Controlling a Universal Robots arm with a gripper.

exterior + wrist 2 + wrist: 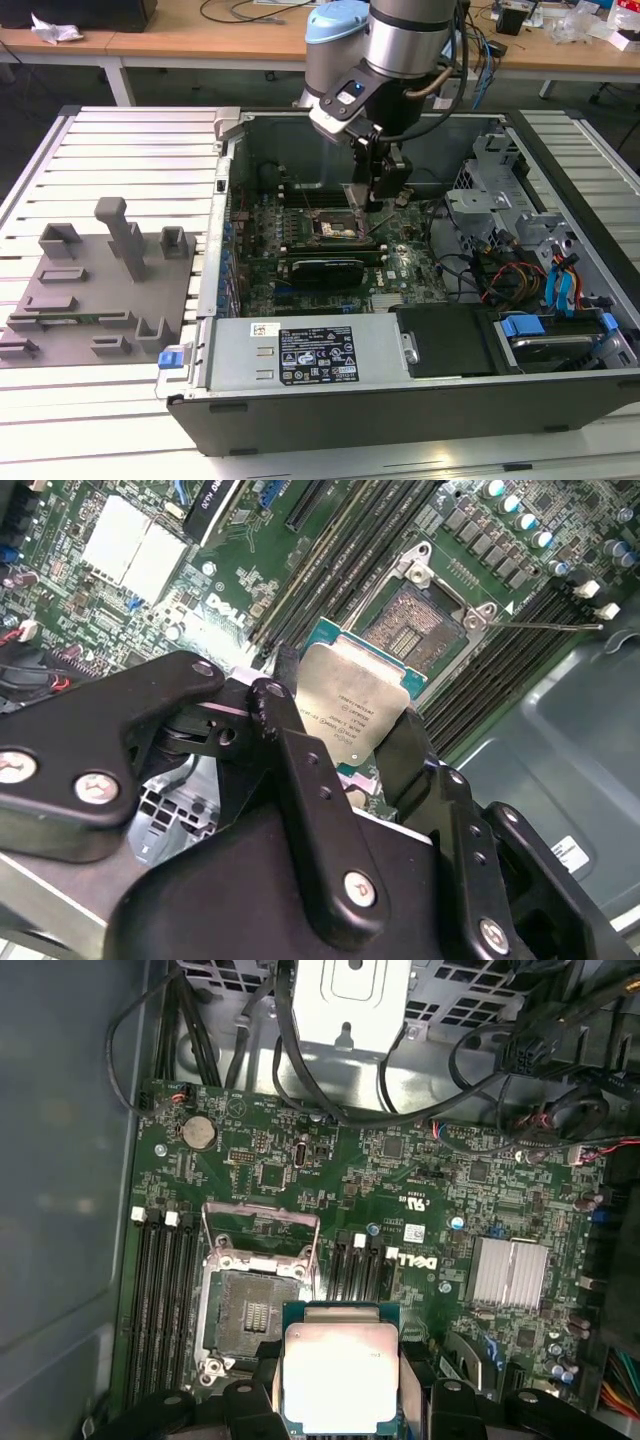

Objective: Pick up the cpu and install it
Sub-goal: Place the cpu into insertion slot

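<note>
Slatted white table (110, 150) under an open computer case (330, 425), grey tray (90, 285) at its nine o'clock in the exterior view. Inside, gripper (385, 205) clenched on the cpu (355, 715) — pinched by two opposite edges, silver lid up, held flat above the motherboard (400, 1180). Square, so no long axis; edges lined up with the open socket (255, 1310) in the first wrist view. Hangs at about one o'clock of the socket in the exterior view — not seated.

One cpu (340, 1375), one hand (381, 196), one case (400, 412), one tray (88, 292)
</note>
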